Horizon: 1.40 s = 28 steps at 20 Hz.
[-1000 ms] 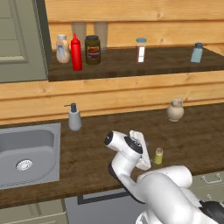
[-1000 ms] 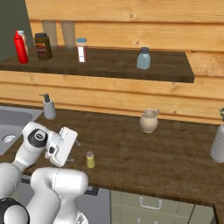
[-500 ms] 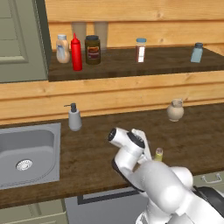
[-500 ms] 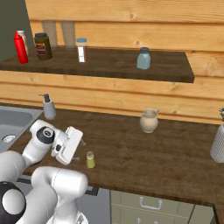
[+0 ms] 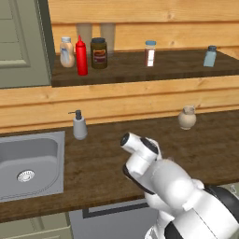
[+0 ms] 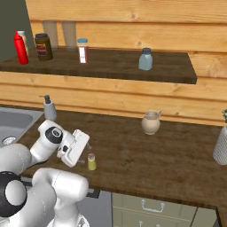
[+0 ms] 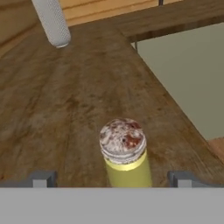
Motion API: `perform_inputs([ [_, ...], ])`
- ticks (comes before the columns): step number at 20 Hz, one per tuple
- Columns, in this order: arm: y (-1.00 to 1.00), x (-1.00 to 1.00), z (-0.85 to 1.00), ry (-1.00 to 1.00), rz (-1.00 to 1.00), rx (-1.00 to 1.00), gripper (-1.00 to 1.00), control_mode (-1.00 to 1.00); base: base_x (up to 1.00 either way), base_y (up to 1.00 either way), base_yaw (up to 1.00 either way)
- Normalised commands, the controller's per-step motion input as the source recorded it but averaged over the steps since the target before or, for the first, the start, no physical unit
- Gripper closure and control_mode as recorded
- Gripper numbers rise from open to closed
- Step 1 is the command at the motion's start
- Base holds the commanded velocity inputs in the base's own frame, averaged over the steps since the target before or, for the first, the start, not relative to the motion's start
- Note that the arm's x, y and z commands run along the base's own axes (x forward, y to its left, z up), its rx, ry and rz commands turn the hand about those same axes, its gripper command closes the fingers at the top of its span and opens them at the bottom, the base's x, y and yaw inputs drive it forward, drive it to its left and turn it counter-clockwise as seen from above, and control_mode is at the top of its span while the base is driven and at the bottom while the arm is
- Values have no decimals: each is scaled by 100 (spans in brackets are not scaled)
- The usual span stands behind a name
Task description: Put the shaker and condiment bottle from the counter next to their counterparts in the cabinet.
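Observation:
The yellow-green shaker (image 7: 124, 153) stands upright on the dark wooden counter (image 6: 177, 155), close to its front edge. My gripper (image 7: 111, 178) is open, one fingertip on each side of the shaker, neither touching it. From the right base view the gripper (image 6: 84, 153) hangs just left of the shaker (image 6: 91, 162). The red condiment bottle (image 5: 81, 56) stands on the cabinet's dark shelf (image 5: 140, 70), right beside the peach bottle (image 5: 67, 52). The pale blue shaker (image 5: 210, 56) sits alone at the shelf's far right end.
A grey soap dispenser (image 5: 79, 125) stands by the steel sink (image 5: 46, 140). A round tan pot (image 6: 150, 123) sits at the back of the counter, a grey vase (image 6: 220, 146) at the far right. A dark jar (image 5: 98, 53) and a small blue-lidded jar (image 5: 150, 53) share the shelf.
The arm has swung right, bringing the open hand up to the shaker. The shaker and the shelf items have not moved.

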Motion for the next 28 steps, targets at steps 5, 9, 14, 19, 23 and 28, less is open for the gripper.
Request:
perform_inputs([
  [5, -19, -1, -17, 11, 0, 5, -100, -100, 0, 0, 0],
  [9, -10, -3, -19, 3, 0, 2, -100, -100, 0, 0, 0],
  [14, -5, 0, -26, 5, 0, 0, -100, -100, 0, 0, 0],
  [19, -20, 0, -14, 8, 0, 3, -100, -100, 0, 0, 0],
  [23, -25, 1, -5, 9, -2, 6, 100, -100, 0, 0, 0],
  [28, 4, 2, -2, 3, 0, -1, 100, -100, 0, 0, 0],
])
